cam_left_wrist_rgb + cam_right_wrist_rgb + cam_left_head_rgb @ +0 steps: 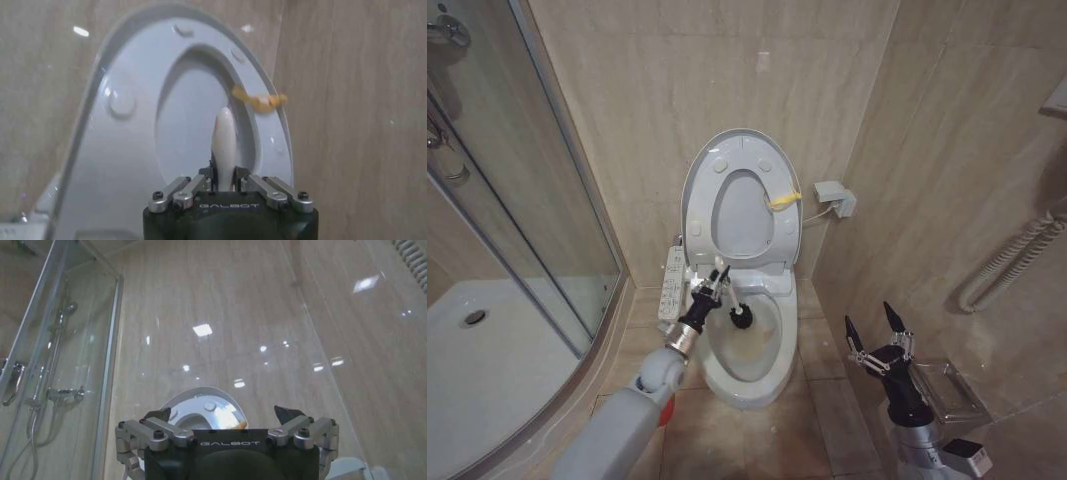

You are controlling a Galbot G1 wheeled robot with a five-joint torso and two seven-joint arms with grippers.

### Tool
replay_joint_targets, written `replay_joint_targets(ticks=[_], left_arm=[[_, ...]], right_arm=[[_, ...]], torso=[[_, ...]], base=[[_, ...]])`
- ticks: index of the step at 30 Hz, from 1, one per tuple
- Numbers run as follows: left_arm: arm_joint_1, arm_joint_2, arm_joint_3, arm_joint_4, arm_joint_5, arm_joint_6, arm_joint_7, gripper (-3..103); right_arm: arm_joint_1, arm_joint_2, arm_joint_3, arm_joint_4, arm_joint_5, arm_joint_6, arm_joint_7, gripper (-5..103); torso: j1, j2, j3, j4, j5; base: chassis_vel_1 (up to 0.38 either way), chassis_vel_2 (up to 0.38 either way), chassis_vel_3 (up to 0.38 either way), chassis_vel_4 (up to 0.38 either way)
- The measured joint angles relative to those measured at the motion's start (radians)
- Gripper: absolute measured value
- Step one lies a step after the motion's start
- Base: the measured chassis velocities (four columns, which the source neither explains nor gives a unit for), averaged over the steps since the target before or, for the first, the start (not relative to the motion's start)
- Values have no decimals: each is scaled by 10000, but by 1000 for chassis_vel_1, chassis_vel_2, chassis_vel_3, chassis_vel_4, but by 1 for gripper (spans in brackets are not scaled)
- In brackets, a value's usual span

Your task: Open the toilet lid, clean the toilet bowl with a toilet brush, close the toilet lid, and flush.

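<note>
While the left gripper, left of centre, clamps the toilet brush, its dark head sits down-right inside the toilet bowl; toilet lid stands raised above; right gripper idles spread, empty, lower right.

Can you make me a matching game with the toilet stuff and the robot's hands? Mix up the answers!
Things:
1. toilet lid
2. toilet brush
3. right gripper
4. toilet bowl

States:
A. open, holding nothing, off to the side of the toilet
B. standing up against the wall
C. yellowish stain inside
D. held by the left gripper, dark head down inside the bowl

Pairs: 1-B, 2-D, 3-A, 4-C
</note>
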Motion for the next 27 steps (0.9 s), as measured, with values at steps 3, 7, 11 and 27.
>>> replay_joint_targets(ticks=[3, 7, 11, 27], left_arm=[[-56, -346, 59, 613, 235, -269, 290, 19], [-157, -715, 67, 1386, 694, -669, 732, 19], [-362, -1267, -28, 2725, 1180, -1299, 1295, 19], [-697, -2882, -580, 5990, 2140, -2107, 2123, 19]], right_arm=[[86, -64, -90, -74, 35, 22, -1, 100], [154, -105, -195, -118, 72, 33, 0, 100], [198, -175, -310, -134, 107, 38, 0, 100], [106, -672, -341, -156, 470, 147, -85, 100]], torso=[[0, 0, 0, 0, 2], [0, 0, 0, -1, 2], [0, 0, 0, -2, 2], [-2, 3, -3, 9, 5]], base=[[0, 0, 0, 0], [0, 0, 0, 0], [0, 0, 0, 0], [0, 0, 0, 0]])
